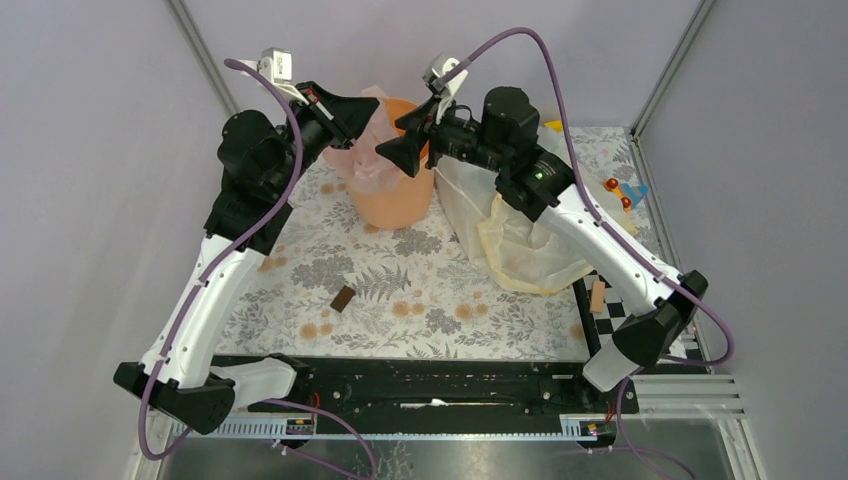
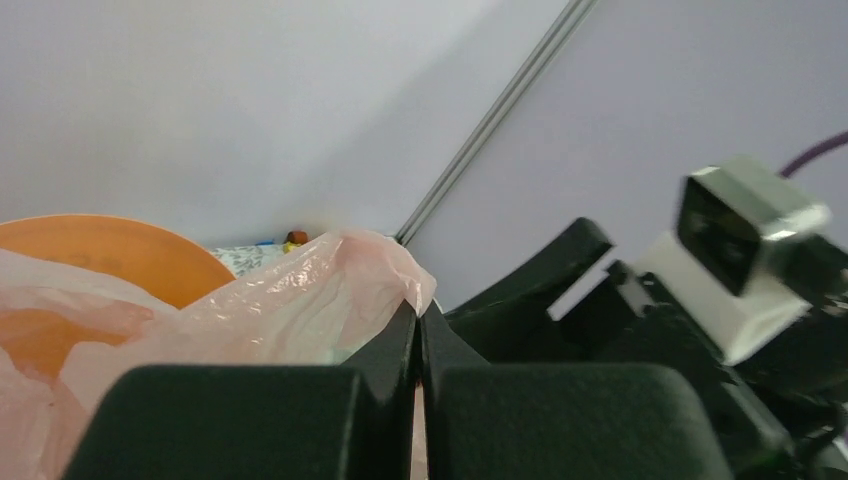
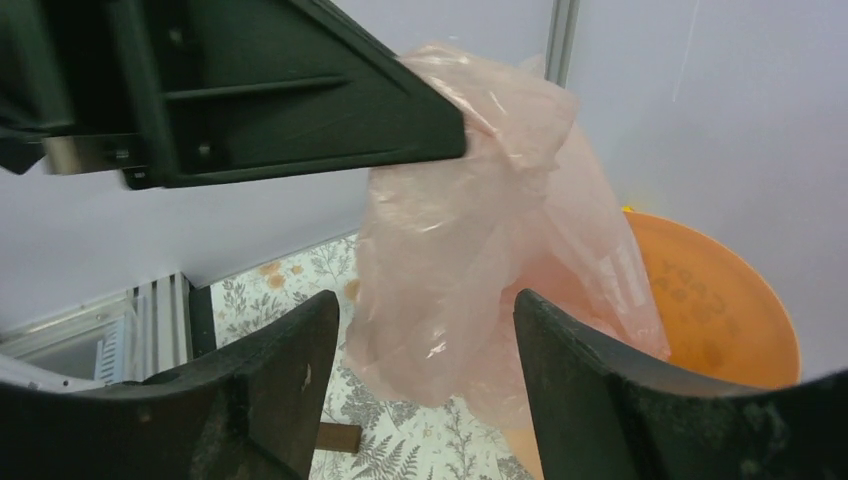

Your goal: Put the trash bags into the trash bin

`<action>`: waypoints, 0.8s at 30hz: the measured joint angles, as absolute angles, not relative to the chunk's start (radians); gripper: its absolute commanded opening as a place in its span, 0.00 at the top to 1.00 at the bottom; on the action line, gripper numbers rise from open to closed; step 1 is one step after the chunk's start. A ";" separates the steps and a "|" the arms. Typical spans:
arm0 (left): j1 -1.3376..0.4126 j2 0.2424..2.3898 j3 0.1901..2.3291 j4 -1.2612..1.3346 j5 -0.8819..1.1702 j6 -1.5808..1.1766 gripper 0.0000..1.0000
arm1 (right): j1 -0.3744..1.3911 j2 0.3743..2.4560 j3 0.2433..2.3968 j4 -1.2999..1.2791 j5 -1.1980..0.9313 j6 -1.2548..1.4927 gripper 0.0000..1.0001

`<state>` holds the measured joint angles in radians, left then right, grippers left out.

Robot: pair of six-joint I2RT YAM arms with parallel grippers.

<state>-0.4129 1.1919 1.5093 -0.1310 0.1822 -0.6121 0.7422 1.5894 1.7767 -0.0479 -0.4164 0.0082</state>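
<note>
**Setting:** pale lilac walls; table [image 1: 440, 300] under a grey-and-orange floral cloth.

**Bucket** [image 1: 400, 200]: peach-orange, upright, far centre of the table.

**Pink bag** [image 3: 470, 240]: thin and crinkled. Its top corner is held up above the bucket's left rim and the rest hangs down by that rim. No view shows whether its lower end lies inside.

**Left gripper** [image 2: 418, 325]: fingers pressed together, pinching the bag's top corner. Its own wrist view shows the clamp closest; the right wrist view shows it side-on.

**Right gripper** [image 3: 425, 300]: fingers spread, framing the hanging bag in its own wrist view. Contact with the bag cannot be told.

**Top view only:**
- clear whitish bag [image 1: 465, 195], just right of the bucket
- pale yellow bag [image 1: 525, 250], nearer and to the right
- wooden block [image 1: 598, 295], at the right edge

**Small brown block** [image 1: 343, 298]: near centre of the table, also at the bottom edge of the right wrist view.
</note>
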 measured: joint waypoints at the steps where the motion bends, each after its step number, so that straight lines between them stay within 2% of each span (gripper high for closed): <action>1: -0.413 1.190 1.509 -0.126 0.189 -0.619 1.00 | 0.743 1.600 1.782 -0.047 -0.408 0.013 0.42; 3: -0.413 1.186 1.509 -0.114 0.209 -0.632 1.00 | 0.744 1.617 1.785 -0.039 -0.399 0.025 0.68; 4: -0.413 1.184 1.509 -0.108 0.218 -0.638 1.00 | 0.745 1.624 1.785 -0.036 -0.391 0.033 0.87; 5: -0.413 1.183 1.509 -0.104 0.228 -0.640 0.87 | 0.746 1.631 1.785 -0.035 -0.377 0.044 0.99; 7: -0.413 1.179 1.509 -0.105 0.240 -0.640 0.48 | 0.747 1.634 1.780 -0.028 -0.337 0.058 1.00; 8: -0.413 1.176 1.508 -0.108 0.241 -0.626 0.32 | 0.748 1.629 1.770 -0.018 -0.302 0.070 1.00; 9: -0.413 1.170 1.508 -0.115 0.237 -0.620 0.24 | 0.748 1.623 1.759 -0.010 -0.268 0.077 1.00; 10: -0.413 1.161 1.507 -0.128 0.228 -0.614 0.21 | 0.748 1.615 1.743 -0.005 -0.225 0.084 1.00; 14: -0.413 1.100 1.473 -0.169 0.142 -0.566 0.23 | 0.746 1.584 1.696 -0.004 -0.071 0.101 1.00; 18: -0.413 1.011 1.398 -0.197 0.000 -0.527 0.41 | 0.730 1.553 1.647 0.001 0.014 0.120 1.00; 20: -0.413 0.982 1.364 -0.206 -0.072 -0.513 0.46 | 0.720 1.537 1.620 0.007 0.027 0.128 1.00; 24: -0.412 0.971 1.284 -0.209 -0.168 -0.504 0.46 | 0.708 1.509 1.579 0.013 0.036 0.132 1.00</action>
